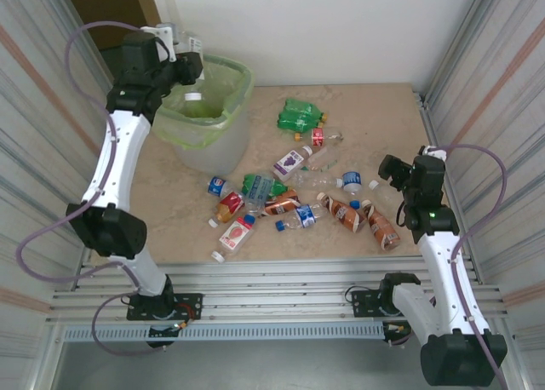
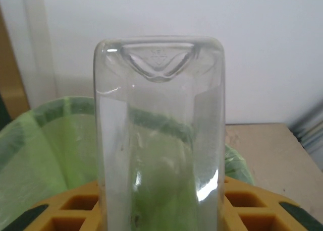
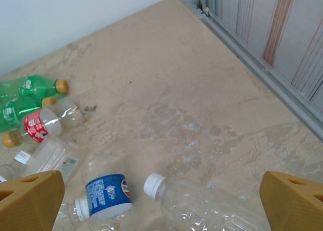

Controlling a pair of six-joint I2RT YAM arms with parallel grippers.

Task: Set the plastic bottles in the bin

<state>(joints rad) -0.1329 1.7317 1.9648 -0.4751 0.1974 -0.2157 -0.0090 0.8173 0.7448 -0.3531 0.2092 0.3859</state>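
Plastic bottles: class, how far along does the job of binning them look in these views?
Done: little can be confirmed, since what lies inside the bin is hard to make out. In hand: the left gripper is shut on a clear bottle, held over the bin. Left: well over a dozen bottles lie scattered on the table, and the right gripper hangs open above them, holding nothing.

Bare table (image 1: 387,109) beyond the scattered bottles (image 1: 281,204)
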